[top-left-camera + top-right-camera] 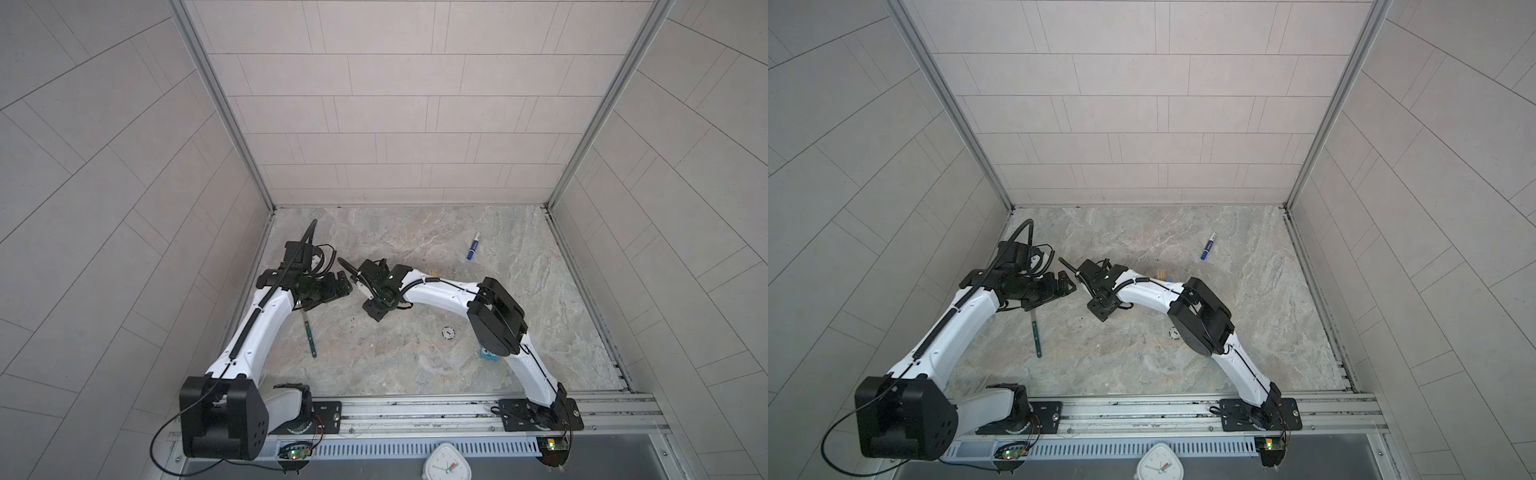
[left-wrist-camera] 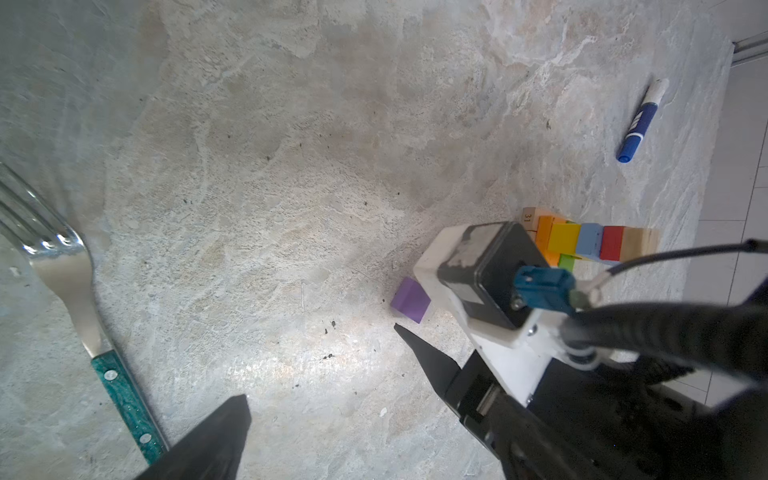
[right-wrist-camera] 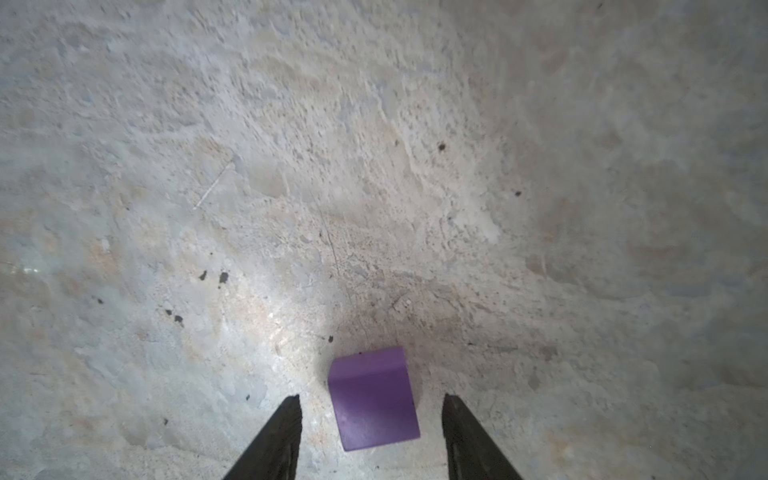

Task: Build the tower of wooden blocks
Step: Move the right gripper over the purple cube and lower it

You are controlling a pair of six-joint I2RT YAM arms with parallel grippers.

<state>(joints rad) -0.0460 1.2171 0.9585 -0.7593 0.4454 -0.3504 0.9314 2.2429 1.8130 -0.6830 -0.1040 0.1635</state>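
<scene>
Lowest in both top views, nearest the arm bases, lie two things the task has no use for: a green-handled fork [image 1: 309, 338] left of centre and a blue toy [image 1: 488, 354] half hidden under the right arm. Both sit clear of the work.

In the middle of the table [image 1: 415, 365] the two grippers come almost tip to tip. The right gripper [image 3: 371, 397] points down at a purple cube [image 3: 374, 399] resting flat on the stone surface. In the right wrist view its fingers [image 3: 282, 432] rise from the bottom edge on either side of the cube, and a strip of bare table shows on each side. The jaws are partly open, bracketing the cube without gripping it. This looks like the set-up for a pinch on two opposite flat faces. The top views hide the cube beneath the gripper.

The left gripper [image 1: 1066, 282] hovers just beside, jaws spread wide and empty. One finger [image 2: 216, 440] shows at the bottom of the left wrist view with nothing against it. It is probably held off to give the right arm room.

Farther back, right of centre in the left wrist view, stands the tower [image 2: 590, 245]. It is a stepped stack with a tan base carrying orange, yellow, green, blue and red blocks, near the cube but apart from it. The cube appears to be a piece not yet placed on top. Farthest, at the upper right, a blue marker pen [image 2: 642, 120] lies well apart.
</scene>
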